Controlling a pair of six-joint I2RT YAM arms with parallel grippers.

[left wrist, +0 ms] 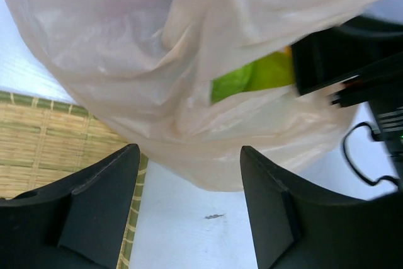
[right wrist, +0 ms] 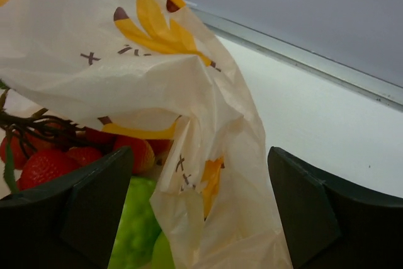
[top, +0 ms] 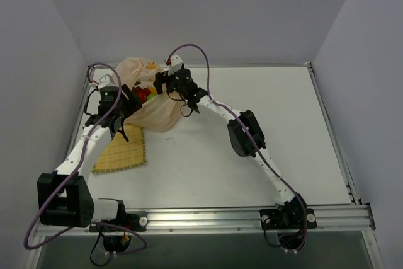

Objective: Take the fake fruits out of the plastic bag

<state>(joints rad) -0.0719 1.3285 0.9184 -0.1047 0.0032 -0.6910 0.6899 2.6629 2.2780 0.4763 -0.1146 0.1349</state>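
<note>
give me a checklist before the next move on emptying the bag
1. Left gripper open: ok, jaws apart, plastic bag just ahead.
2. Right gripper open: ok, bag film hangs between its jaws.
3. Fruit in sight: ok, red fruits and green fruit show beside the film.
4. Fruit gripped: not ok, neither gripper holds one.
5. Bag mouth open enough to reach in: cannot tell.

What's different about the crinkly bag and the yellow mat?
The plastic bag is pale peach and see-through; the mat is yellow and woven, so nothing shows through it. The bag is wrinkled and bunched up, while the mat lies flat. The bag has fake fruits inside; the mat holds none that I can see. Both sit on the left side of the table.
</note>
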